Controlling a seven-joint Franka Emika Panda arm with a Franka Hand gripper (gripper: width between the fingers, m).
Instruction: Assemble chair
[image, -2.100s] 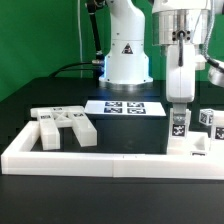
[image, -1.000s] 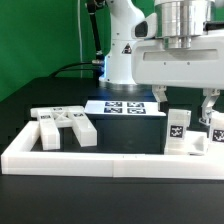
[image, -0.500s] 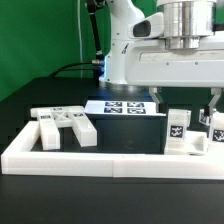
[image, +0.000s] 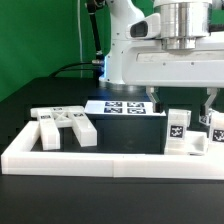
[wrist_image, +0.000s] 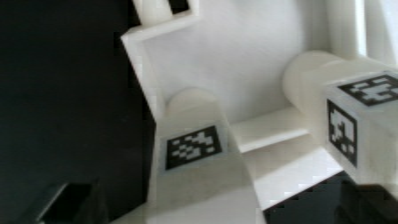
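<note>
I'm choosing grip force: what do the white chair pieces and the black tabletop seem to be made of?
The chair pieces look like rigid white plastic with a matte finish: uniform colour, thick blocky shapes, soft shading without glare. The tabletop looks matte black, perhaps a cloth or coated board; it shows no reflections, so the material stays open.

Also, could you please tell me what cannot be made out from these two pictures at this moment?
- Exterior view: the rightmost chair part is cut off by the picture's edge.
- Exterior view: the border wall hides the base of the tagged post.
- Wrist view: too close and blurred to tell how the white parts join.
- Neither view shows whether the open gripper hangs straight over that post.
</note>
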